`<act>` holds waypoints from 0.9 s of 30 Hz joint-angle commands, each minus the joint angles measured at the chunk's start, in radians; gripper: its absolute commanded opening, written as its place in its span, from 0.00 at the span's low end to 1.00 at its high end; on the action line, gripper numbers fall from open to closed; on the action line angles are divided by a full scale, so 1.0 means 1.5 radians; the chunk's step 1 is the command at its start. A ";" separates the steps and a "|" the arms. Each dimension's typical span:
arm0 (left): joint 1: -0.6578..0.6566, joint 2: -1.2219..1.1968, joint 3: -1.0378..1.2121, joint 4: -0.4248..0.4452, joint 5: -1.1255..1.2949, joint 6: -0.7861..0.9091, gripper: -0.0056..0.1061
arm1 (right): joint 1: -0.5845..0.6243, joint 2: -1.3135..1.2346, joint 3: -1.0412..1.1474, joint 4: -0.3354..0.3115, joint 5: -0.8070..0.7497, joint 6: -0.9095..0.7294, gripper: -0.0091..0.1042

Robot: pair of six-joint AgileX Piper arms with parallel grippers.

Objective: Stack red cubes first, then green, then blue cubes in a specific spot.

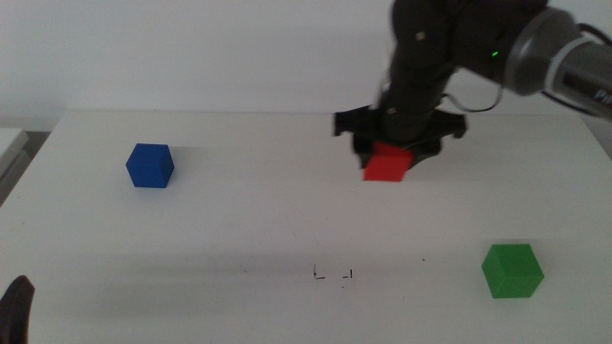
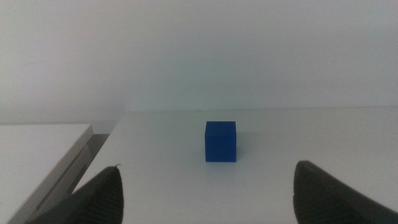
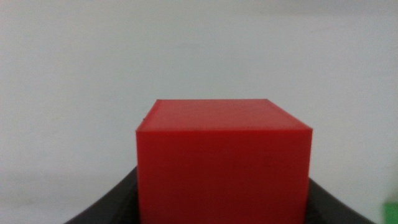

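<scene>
My right gripper (image 1: 390,151) is shut on the red cube (image 1: 387,164) over the back middle of the table. In the right wrist view the red cube (image 3: 222,165) fills the space between the dark jaws. The green cube (image 1: 512,270) sits at the front right of the table. Far to the left stands the blue cube (image 1: 150,165). My left gripper (image 1: 14,308) waits at the front left corner, open, with the blue cube (image 2: 221,141) well ahead of it and nothing between its fingers.
Small black marks (image 1: 333,275) lie on the white table (image 1: 258,220) at the front middle. A pale ledge (image 2: 43,162) runs beside the table's left edge. The right arm (image 1: 459,48) reaches in from the back right.
</scene>
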State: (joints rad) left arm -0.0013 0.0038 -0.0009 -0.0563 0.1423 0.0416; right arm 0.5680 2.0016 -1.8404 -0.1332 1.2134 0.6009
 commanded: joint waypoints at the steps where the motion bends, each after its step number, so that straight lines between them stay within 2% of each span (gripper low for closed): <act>1: 0.000 -0.003 0.001 -0.002 -0.003 -0.004 0.89 | 0.034 -0.008 0.001 -0.015 0.005 0.037 0.33; 6: 0.000 -0.003 0.001 -0.002 -0.003 -0.004 0.89 | 0.091 -0.008 0.063 -0.021 0.005 0.122 0.33; 11: 0.000 -0.003 0.001 -0.002 -0.003 -0.004 0.89 | 0.115 0.006 0.118 -0.008 -0.033 0.173 0.33; 27: 0.000 -0.003 0.001 -0.002 -0.003 -0.004 0.89 | 0.130 0.073 0.123 0.003 -0.083 0.152 0.33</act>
State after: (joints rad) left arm -0.0013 0.0038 -0.0009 -0.0563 0.1423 0.0416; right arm 0.7565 2.1100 -1.6570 -0.1241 1.0948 0.8429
